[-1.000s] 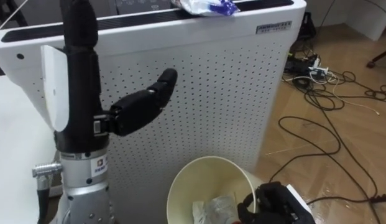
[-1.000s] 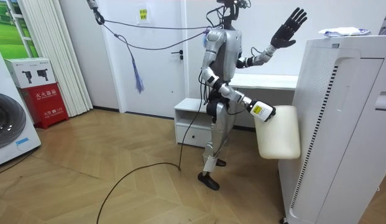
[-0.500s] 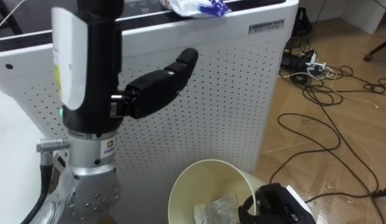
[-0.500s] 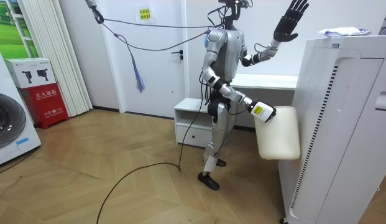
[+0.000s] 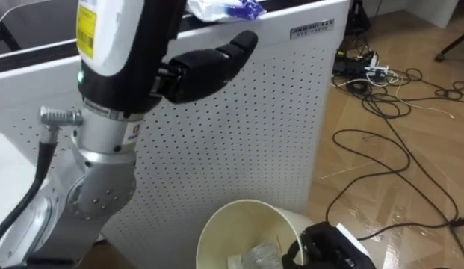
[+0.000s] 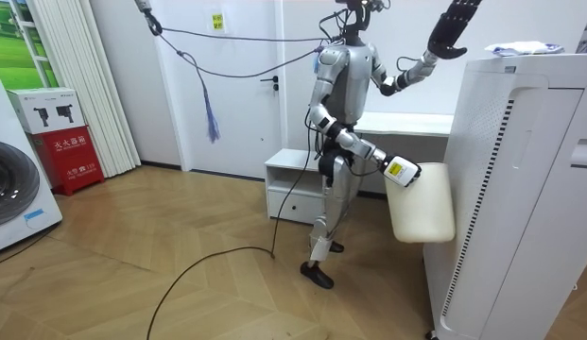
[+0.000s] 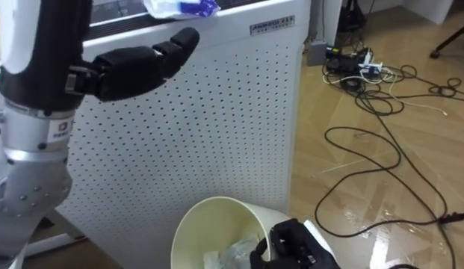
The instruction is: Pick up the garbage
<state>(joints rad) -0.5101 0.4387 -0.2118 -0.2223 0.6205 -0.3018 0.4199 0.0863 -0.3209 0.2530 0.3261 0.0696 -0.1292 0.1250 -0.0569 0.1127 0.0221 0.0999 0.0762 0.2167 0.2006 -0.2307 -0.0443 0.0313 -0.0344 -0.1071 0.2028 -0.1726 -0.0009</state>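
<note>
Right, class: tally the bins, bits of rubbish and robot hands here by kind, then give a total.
Bin: 1
Rubbish: 2, wrapper on white unit, crumpled piece in bin
Hands: 2, left hand, right hand
Total: 5

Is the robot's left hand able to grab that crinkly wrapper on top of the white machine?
Probably yes. The left hand is open, raised near the white machine's top, close to the wrapper lying there, nothing between them. The right hand holds the bin.
</note>
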